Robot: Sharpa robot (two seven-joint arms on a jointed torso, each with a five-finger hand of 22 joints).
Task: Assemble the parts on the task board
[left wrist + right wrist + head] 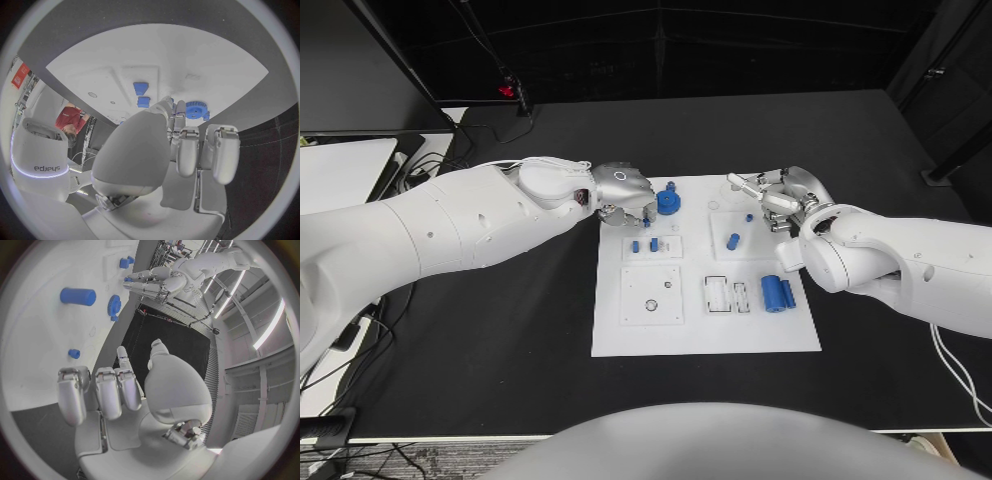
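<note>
Closest to us in the left wrist view, our left hand has its fingers bunched close together and pointing toward the task board; whether they pinch anything we cannot tell. Just past the fingertips stands a blue gear-shaped part, toothed rim upward, and beyond it two small blue parts sit side by side in a raised white fixture.

From the head view, our left hand hangs over the far left corner of the task board, with the gear-shaped part just beside it toward our right hand. Our right hand hovers over the far right corner, fingers spread apart and holding nothing.

In front of the right hand a short blue cylinder stands upright on the board. Nearer our body, two longer blue cylinders lie side by side, touching, their axes pointing roughly toward and away from us.

In the left wrist view the word "sharpa" is printed on the robot's white body, shown reversed. We can read no writing on the board.
</note>
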